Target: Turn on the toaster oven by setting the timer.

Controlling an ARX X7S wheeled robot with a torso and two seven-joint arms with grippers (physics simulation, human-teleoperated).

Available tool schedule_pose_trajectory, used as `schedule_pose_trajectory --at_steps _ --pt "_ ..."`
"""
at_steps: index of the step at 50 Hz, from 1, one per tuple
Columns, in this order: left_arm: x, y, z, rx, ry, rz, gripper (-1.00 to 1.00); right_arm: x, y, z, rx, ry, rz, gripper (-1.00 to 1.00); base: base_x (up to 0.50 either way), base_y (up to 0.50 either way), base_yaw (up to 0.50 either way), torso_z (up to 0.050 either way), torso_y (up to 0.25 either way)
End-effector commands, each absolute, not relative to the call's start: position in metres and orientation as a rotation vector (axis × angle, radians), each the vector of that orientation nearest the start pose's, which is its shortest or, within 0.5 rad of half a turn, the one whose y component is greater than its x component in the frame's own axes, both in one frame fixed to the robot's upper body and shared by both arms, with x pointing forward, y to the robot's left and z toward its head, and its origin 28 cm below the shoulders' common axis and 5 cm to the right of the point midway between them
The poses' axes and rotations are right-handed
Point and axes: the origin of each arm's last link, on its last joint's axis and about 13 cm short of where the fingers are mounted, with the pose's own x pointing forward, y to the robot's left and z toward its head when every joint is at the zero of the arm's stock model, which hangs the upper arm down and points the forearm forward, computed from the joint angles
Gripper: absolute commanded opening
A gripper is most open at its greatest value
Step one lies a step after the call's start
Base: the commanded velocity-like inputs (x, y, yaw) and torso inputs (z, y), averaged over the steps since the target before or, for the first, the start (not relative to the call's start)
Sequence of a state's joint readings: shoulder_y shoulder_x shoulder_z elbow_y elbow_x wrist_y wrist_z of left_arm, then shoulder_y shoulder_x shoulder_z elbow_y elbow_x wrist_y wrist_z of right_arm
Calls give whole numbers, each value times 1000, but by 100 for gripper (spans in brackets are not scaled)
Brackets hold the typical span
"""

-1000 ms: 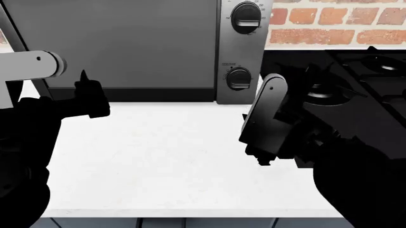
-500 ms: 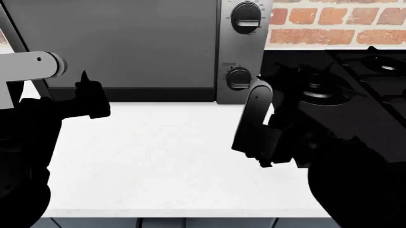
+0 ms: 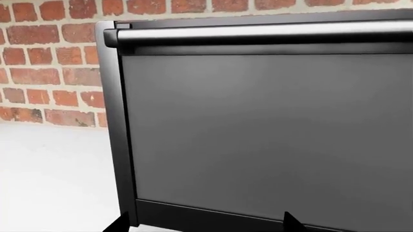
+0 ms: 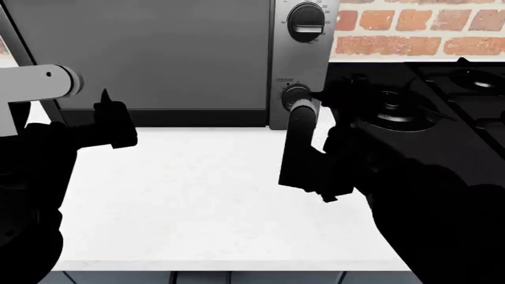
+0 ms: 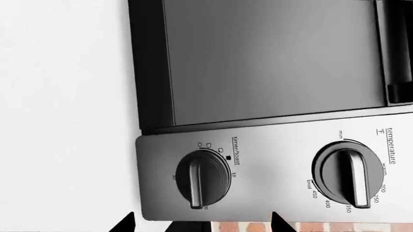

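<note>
The toaster oven stands at the back of the white counter, grey door to the left, silver panel to the right. The timer is the lower dial; the wrist view shows it with its bar pointing at the panel edge. My right gripper is open, turned on its side, a short way in front of the timer and not touching it; its fingertips sit wide apart at the wrist view's edge. My left gripper is open and empty before the door's lower left.
The larger temperature dial sits above the timer and shows in the right wrist view. A black gas hob lies right of the oven, under my right arm. A brick wall runs behind. White counter spreads in front.
My right gripper has moved left and forward, from over the hob's edge to just in front of the timer dial. The left arm has not moved.
</note>
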State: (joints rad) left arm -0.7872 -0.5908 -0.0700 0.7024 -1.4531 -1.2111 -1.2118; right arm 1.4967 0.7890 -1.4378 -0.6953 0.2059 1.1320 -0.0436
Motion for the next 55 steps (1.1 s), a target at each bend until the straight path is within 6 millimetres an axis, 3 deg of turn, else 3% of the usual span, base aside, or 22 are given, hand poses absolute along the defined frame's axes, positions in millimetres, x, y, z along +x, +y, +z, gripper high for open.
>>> schedule_pose_trajectory --at_steps 1,10,29,55 --pt "206 240 260 17 -64 231 100 273 -115 272 -1442 -56 420 100 0 0 0 0 0" --pt "204 241 259 17 -62 230 100 280 -112 276 -1455 47 396 100 0 0 0 0 0" --pt "205 240 259 16 -61 230 100 276 -105 273 -1488 45 401 100 0 0 0 0 0" --pt "206 241 259 13 -59 233 100 287 -100 271 -1489 83 353 100 0 0 0 0 0"
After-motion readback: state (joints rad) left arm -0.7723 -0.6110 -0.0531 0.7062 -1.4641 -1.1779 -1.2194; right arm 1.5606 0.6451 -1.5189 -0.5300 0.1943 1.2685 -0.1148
